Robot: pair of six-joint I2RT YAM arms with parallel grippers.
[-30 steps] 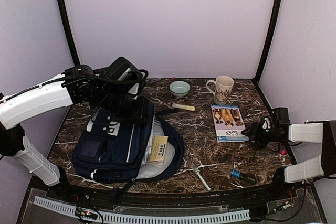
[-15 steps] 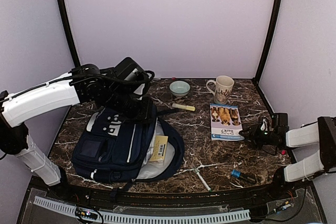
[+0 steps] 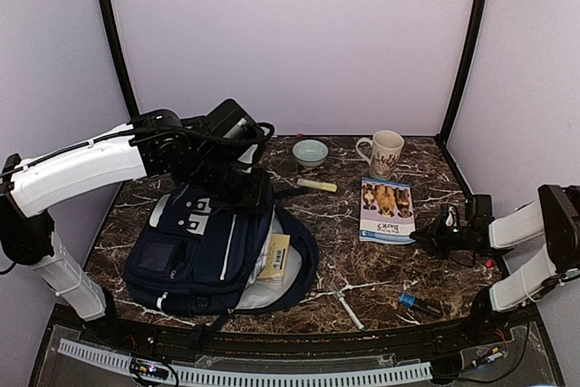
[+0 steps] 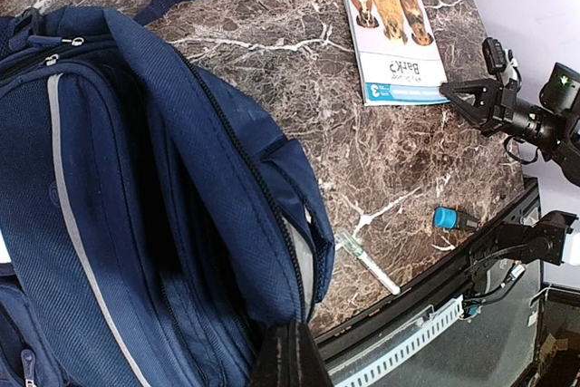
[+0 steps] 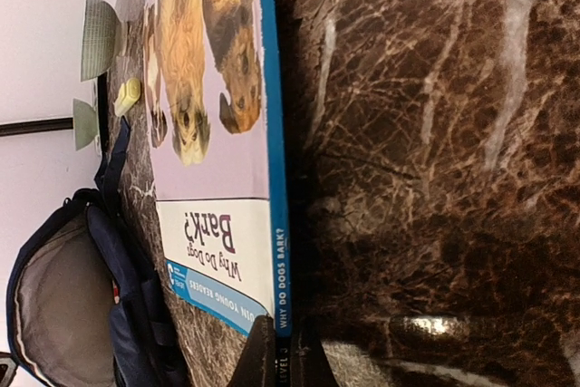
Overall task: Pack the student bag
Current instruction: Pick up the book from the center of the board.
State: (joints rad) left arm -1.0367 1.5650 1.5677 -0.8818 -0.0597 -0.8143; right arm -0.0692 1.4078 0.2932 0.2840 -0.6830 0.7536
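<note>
The student bag (image 3: 204,251) lies on the marble table at the left, navy with thin white stripes, its mouth open to grey lining (image 3: 263,295). A yellow-labelled item (image 3: 274,256) rests in the opening. My left gripper (image 3: 246,189) is shut on the bag's top fabric edge; in the left wrist view its closed fingertips (image 4: 290,355) pinch the blue cloth (image 4: 263,251). At the right, my right gripper (image 3: 419,237) is shut on the near corner of a thin book (image 3: 387,208) with dogs on its cover. The right wrist view shows the jaws (image 5: 283,351) clamped on the book's blue spine (image 5: 279,224).
A mug (image 3: 385,153) and a pale bowl (image 3: 310,152) stand at the back. A cream marker (image 3: 317,185) lies behind the bag. A clear pen (image 3: 346,305) and a blue-capped item (image 3: 417,302) lie near the front edge.
My right gripper has closed on the book's near corner, and book and gripper have shifted left. My left arm has moved slightly right, still holding the bag's edge.
</note>
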